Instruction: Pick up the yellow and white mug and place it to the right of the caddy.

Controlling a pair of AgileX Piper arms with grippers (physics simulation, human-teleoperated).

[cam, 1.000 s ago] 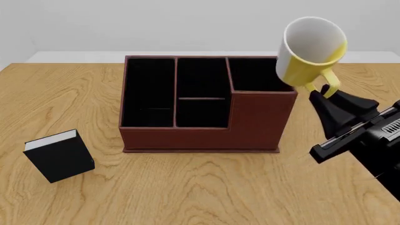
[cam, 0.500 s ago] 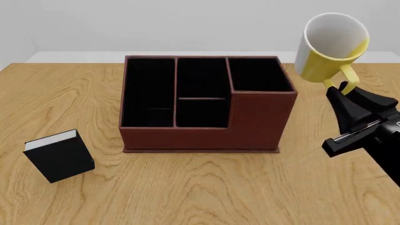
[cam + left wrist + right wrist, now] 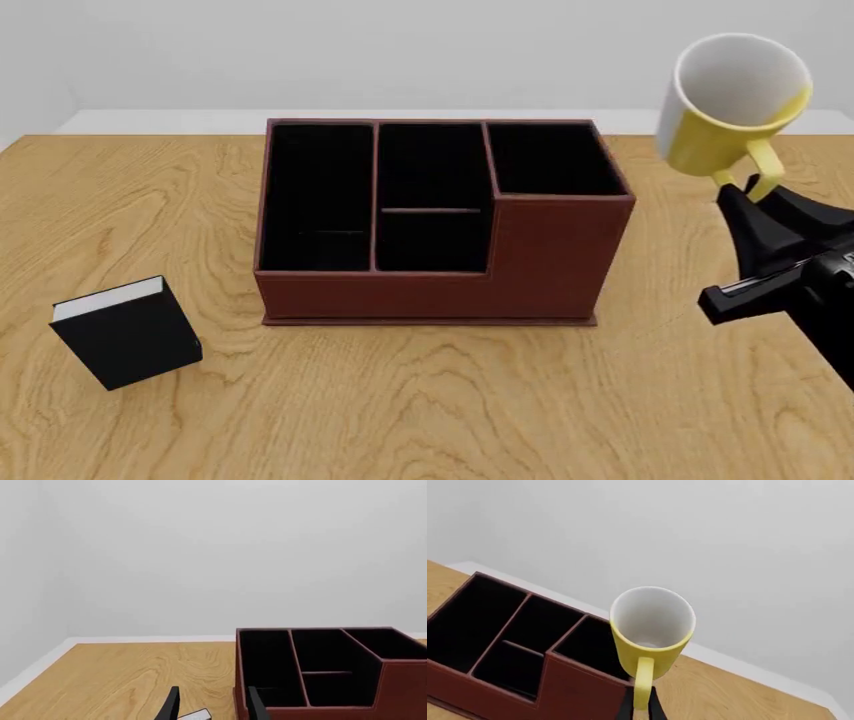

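Meanwhile, we had carried the yellow and white mug [image 3: 734,105] farther toward three o'clock than half a second before: it no longer overlapped the caddy [image 3: 441,225] and hung in the air off the box's right end, up at about two o'clock in the front view. It stayed tilted, its white mouth turned toward the camera. Our right gripper [image 3: 750,190] was clamped on the yellow loop handle from below, the dark fingers [image 3: 626,707] pinching it on both sides in the right wrist view. The caddy and the small black book [image 3: 130,332] at eight o'clock had not shifted on the table [image 3: 427,410].

We saw the mug as a smooth, glossy cylinder, yellow outside and plain white inside. The caddy was a reddish-brown rectangular box with a leather look, split into black-lined compartments, its right front section standing taller than the rest. The book was matte black with white page edges. The table showed pale wood grain.

Our left gripper [image 3: 212,706] had its two thin dark fingertips spread apart with nothing between them, the caddy close ahead
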